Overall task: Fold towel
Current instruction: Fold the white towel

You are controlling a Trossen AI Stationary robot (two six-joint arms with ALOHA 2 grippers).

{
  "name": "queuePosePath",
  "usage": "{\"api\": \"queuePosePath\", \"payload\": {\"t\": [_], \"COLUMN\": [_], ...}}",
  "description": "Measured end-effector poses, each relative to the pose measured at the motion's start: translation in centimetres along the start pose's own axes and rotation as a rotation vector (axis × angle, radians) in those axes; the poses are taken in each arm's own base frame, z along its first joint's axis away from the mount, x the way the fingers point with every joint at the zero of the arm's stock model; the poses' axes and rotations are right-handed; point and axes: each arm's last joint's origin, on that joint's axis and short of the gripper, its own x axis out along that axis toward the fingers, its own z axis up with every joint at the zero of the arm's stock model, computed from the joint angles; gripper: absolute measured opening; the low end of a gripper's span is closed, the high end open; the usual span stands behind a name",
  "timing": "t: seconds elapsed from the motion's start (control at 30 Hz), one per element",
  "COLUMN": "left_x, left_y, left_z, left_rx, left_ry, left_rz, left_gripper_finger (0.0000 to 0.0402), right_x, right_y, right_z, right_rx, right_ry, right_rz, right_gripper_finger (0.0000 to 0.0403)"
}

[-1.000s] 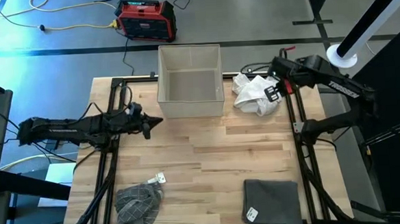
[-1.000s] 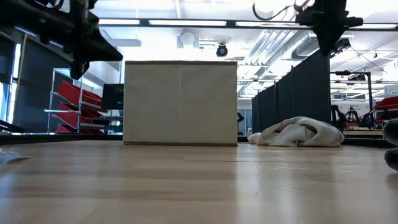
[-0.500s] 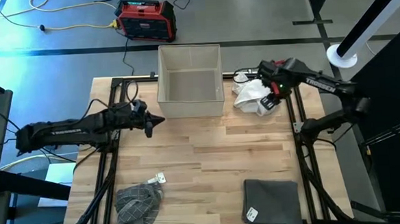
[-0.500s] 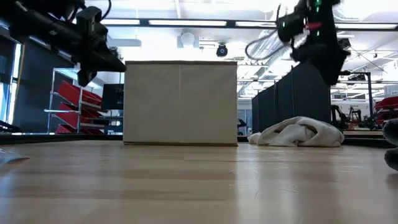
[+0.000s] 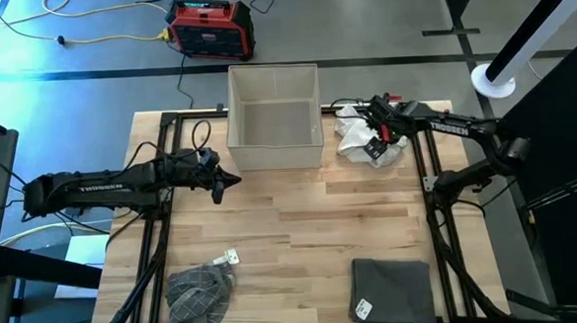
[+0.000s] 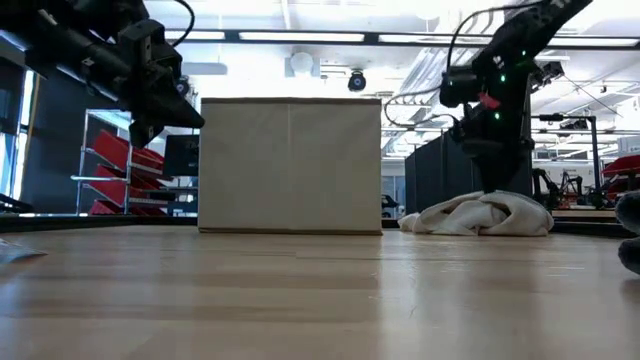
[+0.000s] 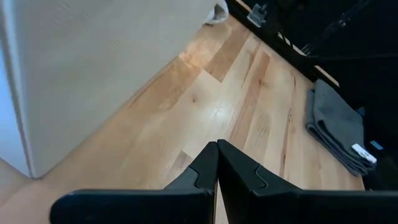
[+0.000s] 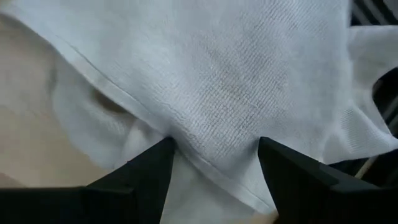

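Observation:
A crumpled white towel (image 5: 358, 136) lies at the table's far right, beside the bin (image 5: 274, 118). My right gripper (image 8: 214, 146) points down over the towel's top (image 6: 480, 205), open, with a ridge of cloth (image 8: 217, 124) between its fingertips. My left gripper (image 5: 232, 178) is shut and hovers above the bare wood left of the bin, holding nothing. My right gripper comes at the white towel from above, its open fingers (image 8: 155, 165) standing on either side of a hemmed fold (image 8: 186, 149) on the heap's top. I cannot tell whether the fingertips touch the cloth. The towel lies slack on the table.
An open-topped beige bin (image 6: 290, 165) stands at the far middle. A crumpled grey patterned towel (image 5: 198, 290) lies at the near left. A folded dark grey towel (image 5: 389, 287) lies at the near right. Bare wood lies between them.
My right gripper has swung toward the table's left and come down from high above onto the white towel's top. My left gripper has crept a little toward the right, nearer the bin. The towel has not moved.

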Motion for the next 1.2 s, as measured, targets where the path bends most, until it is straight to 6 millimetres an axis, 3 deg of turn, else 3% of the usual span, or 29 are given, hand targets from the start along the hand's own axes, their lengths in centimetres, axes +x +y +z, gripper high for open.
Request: {"api": "queuePosePath", "payload": {"t": [0.2, 0.27, 0.4, 0.43, 0.6, 0.8, 0.97, 1.2], "left_x": [0.1, 0.0, 0.0, 0.0, 0.0, -0.1, -0.2, -0.5], "left_y": [0.3, 0.5, 0.9, 0.9, 1.0, 1.2, 1.7, 2.7], "left_z": [0.1, 0.3, 0.4, 0.5, 0.5, 0.9, 1.4, 2.0], "left_rx": [0.003, -0.003, -0.020, -0.021, -0.025, -0.008, -0.020, -0.135], "left_ry": [-0.006, -0.013, -0.024, -0.025, -0.030, -0.061, -0.101, -0.151], "left_rz": [0.020, 0.031, 0.049, 0.050, 0.056, 0.060, 0.081, 0.127], "left_gripper_finger": [0.0000, 0.0000, 0.0000, 0.0000, 0.0000, 0.0000, 0.0000, 0.0000], "right_x": [1.4, 1.5, 0.8, 0.1, -3.7, -11.9, -18.6, -24.9], "right_y": [-0.2, -0.2, -0.3, -0.4, -0.7, -0.7, 0.1, 2.6], "right_z": [0.7, 0.9, 1.0, 1.1, 0.8, -0.6, -2.4, -3.7], "right_rx": [-0.001, 0.007, 0.018, 0.028, 0.071, 0.050, 0.003, -0.125], "right_ry": [-0.038, -0.053, -0.051, -0.052, -0.056, -0.024, 0.031, -0.097], "right_rz": [-0.061, -0.084, -0.055, -0.044, 0.005, 0.093, 0.287, 0.610], "right_gripper_finger": [0.0191, 0.0151, 0.0031, 0.0026, 0.0005, 0.0004, 0.0004, 0.0002]}}
